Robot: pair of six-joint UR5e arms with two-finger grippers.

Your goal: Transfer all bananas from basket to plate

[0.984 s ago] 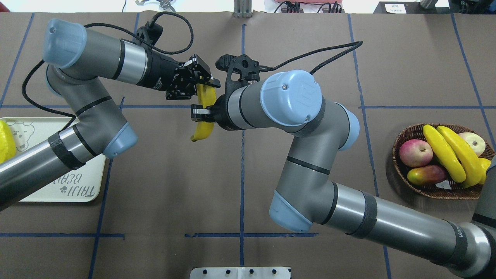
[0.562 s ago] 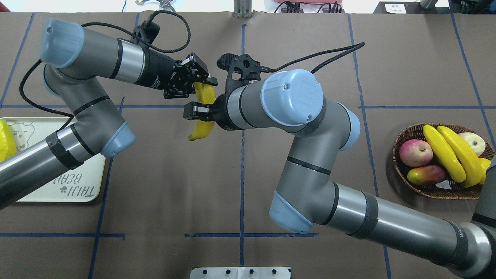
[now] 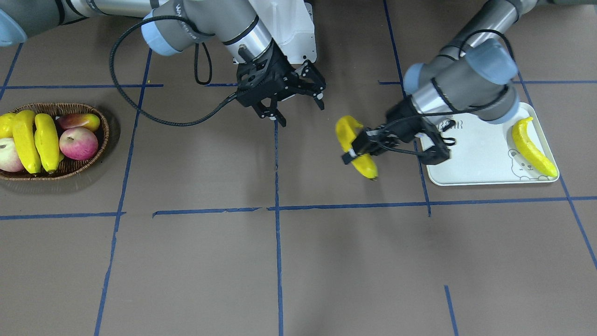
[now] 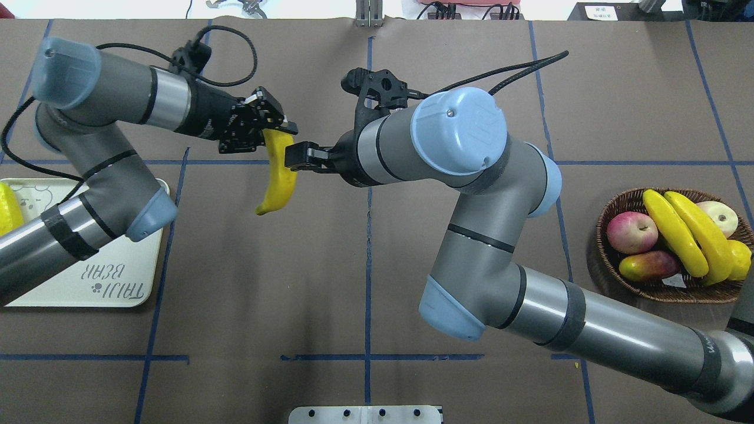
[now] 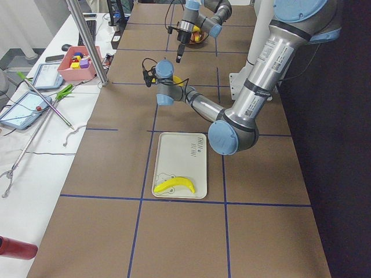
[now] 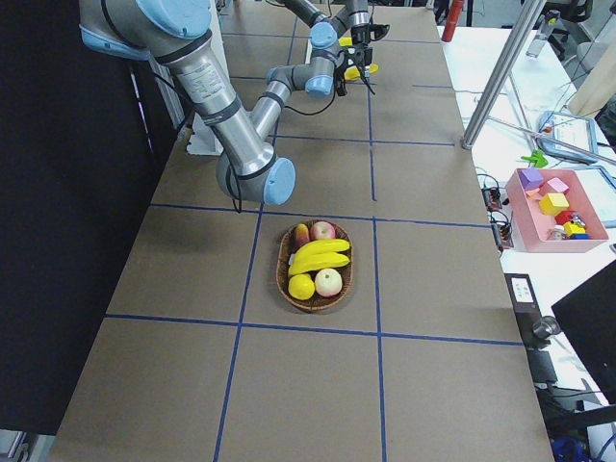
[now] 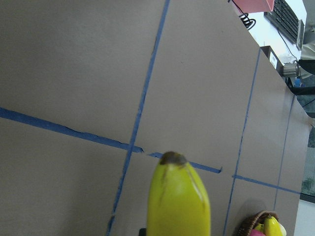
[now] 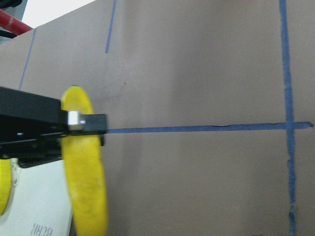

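While one banana (image 3: 534,149) lies on the plate (image 3: 471,158), three more are not there yet. Two bananas (image 3: 24,142) lie side by side in the basket (image 3: 103,140), next to other fruit (image 3: 78,142). The fourth banana (image 4: 280,176) is up in the air over the tabletop (image 3: 326,256), between the middle and the plate, close to the plate's edge. So I think the job is about a quarter done, and this banana is on its way.

The left tool (image 3: 358,147) pinches the fourth banana around its middle, and the rest of it sticks out free. The left arm is bent at the elbow above the plate. Its lower part slants down and points toward the middle of the tabletop.

The right arm reaches far across, past the middle line. The right tool (image 3: 303,115) has its fingers spread wide and holds nothing. It is near the banana but does not touch it.
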